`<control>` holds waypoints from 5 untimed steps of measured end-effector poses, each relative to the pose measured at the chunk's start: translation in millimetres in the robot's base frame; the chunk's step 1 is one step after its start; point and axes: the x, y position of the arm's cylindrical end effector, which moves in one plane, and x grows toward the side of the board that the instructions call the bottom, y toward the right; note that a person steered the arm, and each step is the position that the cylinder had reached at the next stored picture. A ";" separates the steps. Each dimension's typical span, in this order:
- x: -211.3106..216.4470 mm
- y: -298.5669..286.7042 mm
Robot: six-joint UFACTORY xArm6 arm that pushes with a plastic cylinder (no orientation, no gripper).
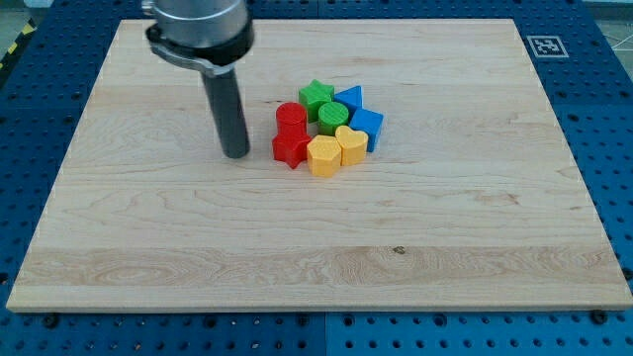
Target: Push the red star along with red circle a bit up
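The red star [290, 147] lies at the lower left of a tight cluster of blocks near the board's middle. The red circle [290, 116] sits right above it, touching it. My tip [235, 154] rests on the board just left of the red star, with a small gap between them. The rod rises from the tip toward the view's top left.
The cluster also holds a green star [316, 94], a green circle [332, 116], a blue triangle [349, 99], a blue block [367, 124], a yellow hexagon [322, 155] and a yellow heart [350, 143]. The wooden board [148, 247] lies on a blue perforated table.
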 end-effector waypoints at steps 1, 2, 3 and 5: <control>10.5 21.3; 31.3 21.8; 41.0 31.6; 13.4 46.1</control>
